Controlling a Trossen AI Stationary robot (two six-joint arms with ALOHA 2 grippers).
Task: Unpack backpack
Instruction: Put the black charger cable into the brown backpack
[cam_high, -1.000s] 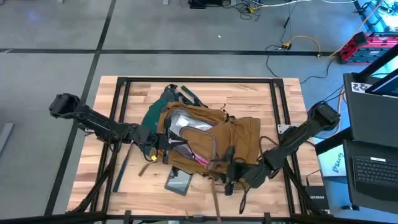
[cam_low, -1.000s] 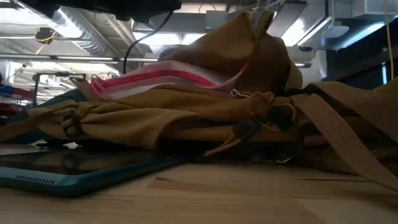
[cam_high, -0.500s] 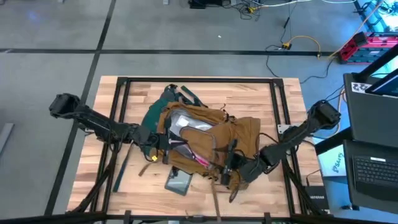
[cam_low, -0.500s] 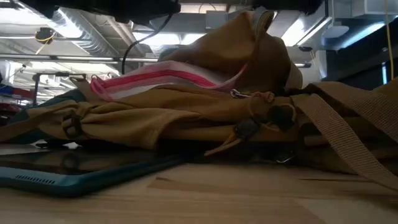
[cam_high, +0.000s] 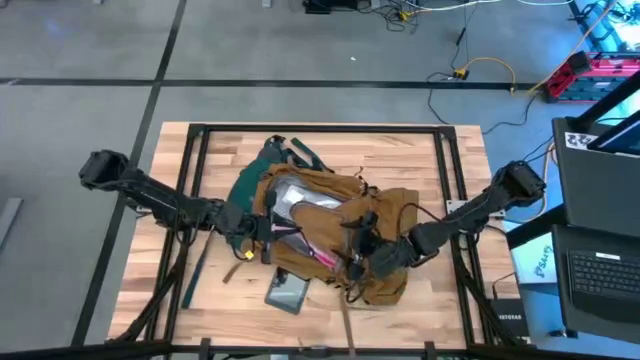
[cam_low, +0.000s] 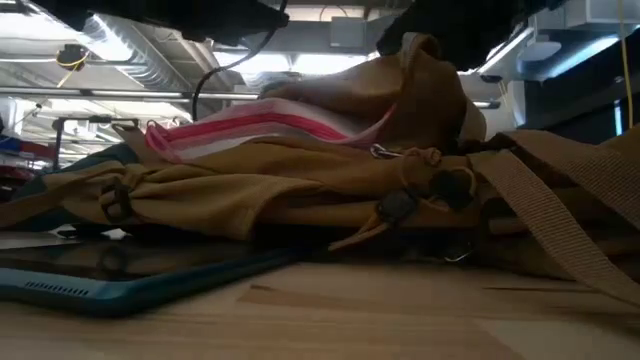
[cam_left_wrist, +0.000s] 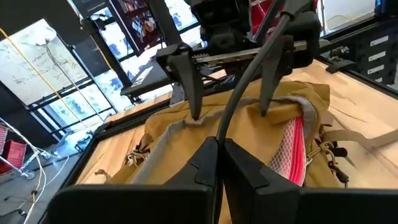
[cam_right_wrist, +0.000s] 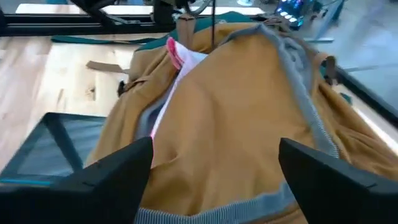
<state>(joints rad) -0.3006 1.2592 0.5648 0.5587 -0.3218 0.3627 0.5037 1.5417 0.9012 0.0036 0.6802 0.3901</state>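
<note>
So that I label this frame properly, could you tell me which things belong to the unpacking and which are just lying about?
Job: backpack, pink-edged pouch in it, tablet beside it, left gripper, right gripper.
Lying about: laptop, floor cables, red case.

Backpack (cam_high: 330, 225) fills table (cam_high: 400, 160) centre, both claws crowding its opening. Tablet (cam_high: 287, 293) blocks near-left edge. Far strip, right side bare: free passage.

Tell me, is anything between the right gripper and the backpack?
Nothing visible. The right gripper, fingers open, hangs directly over the backpack flap, with only tan fabric beneath. The left gripper sits shut at the opening's far edge.
</note>
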